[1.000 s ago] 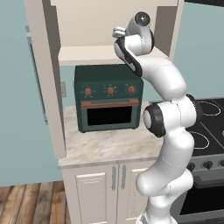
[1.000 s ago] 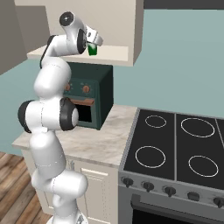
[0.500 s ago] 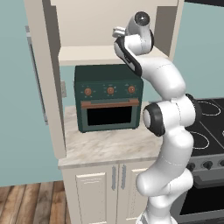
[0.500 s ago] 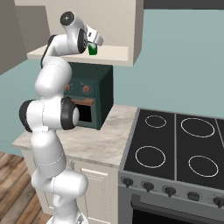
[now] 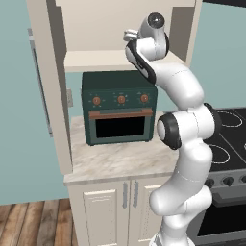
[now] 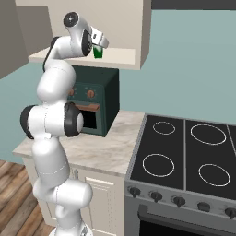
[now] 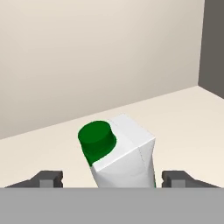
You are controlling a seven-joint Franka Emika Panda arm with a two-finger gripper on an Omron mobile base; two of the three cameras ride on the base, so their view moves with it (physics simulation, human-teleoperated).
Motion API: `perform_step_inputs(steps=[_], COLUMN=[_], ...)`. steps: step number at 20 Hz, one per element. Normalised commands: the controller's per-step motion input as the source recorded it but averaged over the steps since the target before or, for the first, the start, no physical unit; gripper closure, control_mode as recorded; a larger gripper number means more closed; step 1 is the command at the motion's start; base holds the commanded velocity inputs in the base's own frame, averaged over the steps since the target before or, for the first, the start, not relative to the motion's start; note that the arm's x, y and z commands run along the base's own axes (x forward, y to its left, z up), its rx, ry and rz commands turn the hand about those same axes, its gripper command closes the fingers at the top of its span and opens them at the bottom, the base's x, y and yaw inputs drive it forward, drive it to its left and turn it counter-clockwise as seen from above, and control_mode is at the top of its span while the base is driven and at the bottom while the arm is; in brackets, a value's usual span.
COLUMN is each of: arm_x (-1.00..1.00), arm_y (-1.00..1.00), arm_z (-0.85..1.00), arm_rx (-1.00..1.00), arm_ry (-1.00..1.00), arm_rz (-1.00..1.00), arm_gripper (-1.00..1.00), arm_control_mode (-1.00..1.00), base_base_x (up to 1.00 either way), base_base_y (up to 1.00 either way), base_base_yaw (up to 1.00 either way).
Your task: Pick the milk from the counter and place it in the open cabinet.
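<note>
Hand view, milk (image 7: 124, 157) base hidden, fingers (image 7: 48, 178) cut off

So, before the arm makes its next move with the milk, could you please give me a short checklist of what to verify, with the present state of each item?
1. Milk between the pincer fingers: ok, one fingertip shows on each side of the carton.
2. Fingers touching the carton: cannot tell, a gap shows on both sides in the hand view.
3. Carton over the cabinet shelf: ok, the shelf and back wall lie behind it.
4. Carton base resting on the shelf: cannot tell, the base is hidden.
5. Carton upright: cannot tell, it leans in the hand view, but that view tilts with the hand.
6. Shelf space around the carton: ok, bare shelf on all visible sides.
</note>
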Motion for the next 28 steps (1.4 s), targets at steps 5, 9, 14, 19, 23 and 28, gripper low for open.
perform_step_inputs(steps=[5, 9, 14, 19, 23, 28], arm_x=[0.0, -0.1, -0.81, -1.0, -1.0, -0.99], arm_y=[0.0, 0.0, -0.04, -0.1, -0.17, -0.08], arm_z=[0.0, 0.0, 0.0, 0.0, -0.17, -0.39], arm_rx=[0.0, 0.0, 0.0, 0.01, 0.0, 0.0], arm_ry=[0.0, 0.0, -0.01, -0.04, 0.0, 0.0], arm_rz=[0.0, 0.0, 0.0, 0.0, 0.0, 0.0], arm_gripper=[-1.0, -1.0, -1.0, -1.0, -1.0, -1.0], arm_control_mode=[-1.0, -1.0, -1.0, -1.0, -1.0, -1.0], base_base_x=[0.0, 0.0, 0.0, 0.0, 0.0, 0.0], base_base_y=[0.0, 0.0, 0.0, 0.0, 0.0, 0.0], base_base_yaw=[0.0, 0.0, 0.0, 0.0, 0.0, 0.0])
